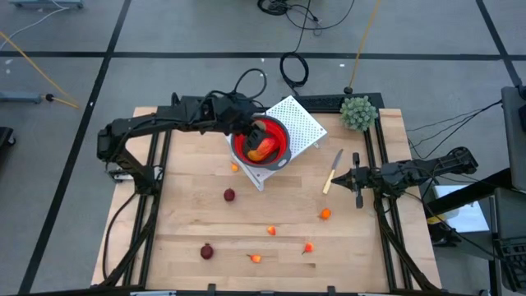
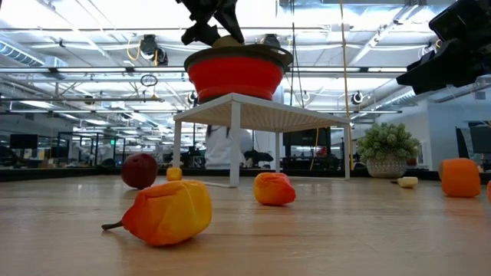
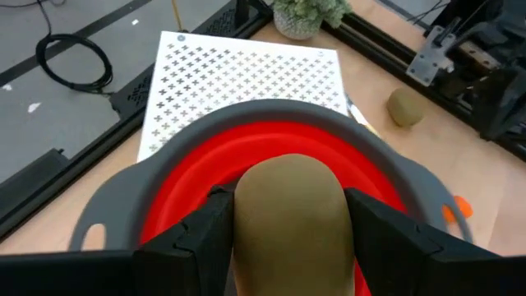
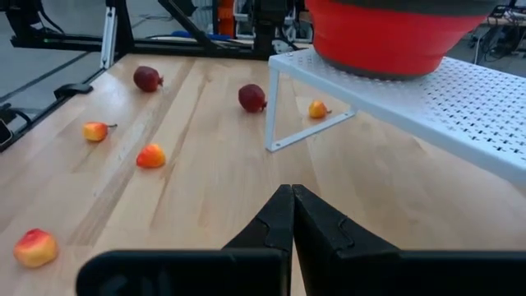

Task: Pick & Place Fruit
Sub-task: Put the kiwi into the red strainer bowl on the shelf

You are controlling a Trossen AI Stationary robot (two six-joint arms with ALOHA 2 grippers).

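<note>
A red bowl with a grey rim (image 1: 279, 146) stands on a white perforated stand (image 1: 300, 122) at the far middle of the table. A red-and-yellow fruit (image 1: 263, 151) lies in it. My left gripper (image 1: 255, 134) hangs over the bowl, shut on a brown oval fruit (image 3: 288, 210). Dark red balls (image 1: 229, 195) (image 1: 206, 252) and several small orange fruits (image 1: 326, 214) (image 1: 271, 231) lie on the wood. My right gripper (image 1: 339, 176) waits shut above the table's right side, touching nothing. My left gripper pinches the brown oval's two opposite sides (image 3: 242, 218) between its two fingers (image 3: 201, 238). The fingers slant down from the table's left side. The fruit's rounded end sticks out past the fingertips over the bowl's red inside (image 3: 205, 156). Whether it touches anything in the bowl I cannot tell.
A pale-handled knife (image 1: 332, 171) lies just left of my right gripper. A green bushy plant (image 1: 359, 113) stands at the far right corner. Black rails (image 1: 380, 156) run along the table's sides. The stand's white legs (image 4: 274, 107) reach down to the wood.
</note>
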